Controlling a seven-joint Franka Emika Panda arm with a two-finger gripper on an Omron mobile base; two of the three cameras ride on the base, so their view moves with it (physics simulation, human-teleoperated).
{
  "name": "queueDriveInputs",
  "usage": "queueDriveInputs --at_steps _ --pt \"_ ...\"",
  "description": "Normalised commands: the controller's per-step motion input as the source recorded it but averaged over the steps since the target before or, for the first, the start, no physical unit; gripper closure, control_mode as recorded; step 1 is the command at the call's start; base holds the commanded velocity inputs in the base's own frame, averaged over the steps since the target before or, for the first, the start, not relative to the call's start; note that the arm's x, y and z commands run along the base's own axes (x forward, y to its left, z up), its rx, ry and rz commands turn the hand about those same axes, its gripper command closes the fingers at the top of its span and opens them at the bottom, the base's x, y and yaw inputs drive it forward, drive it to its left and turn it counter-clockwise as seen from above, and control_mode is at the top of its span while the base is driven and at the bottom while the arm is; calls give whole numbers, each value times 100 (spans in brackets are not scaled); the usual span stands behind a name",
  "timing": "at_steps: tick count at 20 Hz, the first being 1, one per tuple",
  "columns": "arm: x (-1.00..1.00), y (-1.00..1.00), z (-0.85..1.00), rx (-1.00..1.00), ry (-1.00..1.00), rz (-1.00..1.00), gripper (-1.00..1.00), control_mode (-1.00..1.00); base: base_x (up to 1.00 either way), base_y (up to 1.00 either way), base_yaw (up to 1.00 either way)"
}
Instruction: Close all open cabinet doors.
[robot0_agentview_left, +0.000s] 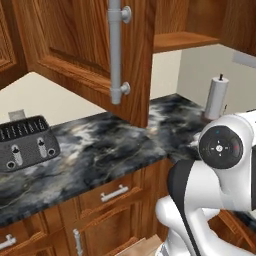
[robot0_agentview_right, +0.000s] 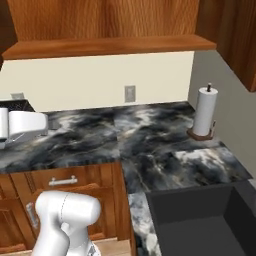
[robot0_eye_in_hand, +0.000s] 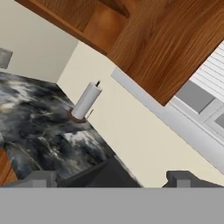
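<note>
1. We see the dark marbled counter (robot0_agentview_right: 150, 135) spread below and ahead of our claw, running into the corner of the room.
2. We find the cabinet door (robot0_agentview_left: 80, 50) swung wide open over the counter, up and off to the claw's left in the left base view, its long grey bar handle (robot0_agentview_left: 115, 50) upright near the free edge.
3. The dark sink basin (robot0_agentview_right: 200, 220) lies low, just ahead of the claw in the hand view.
4. A grey toaster (robot0_agentview_left: 27, 142) stands on the counter, far to the claw's left.
5. A paper-towel roll (robot0_eye_in_hand: 85, 101) stands upright on its holder, ahead of the claw, near the corner wall.
6. Our claw (robot0_eye_in_hand: 111, 178) hangs with its jaws spread wide, holding nothing.
</note>
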Motion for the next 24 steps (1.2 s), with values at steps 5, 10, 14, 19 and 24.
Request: queueDriveInputs --at_steps 5,10,14,19,24 --pt "0 0 0 0 0 0 -100 100 42 -48 27" --pt "0 0 0 0 0 0 -100 100 41 -52 24" --pt "0 0 0 0 0 0 -100 100 45 -58 22" --pt "0 0 0 0 0 0 -100 100 45 -65 17" --pt "0 0 0 0 0 0 -100 100 51 -58 7"
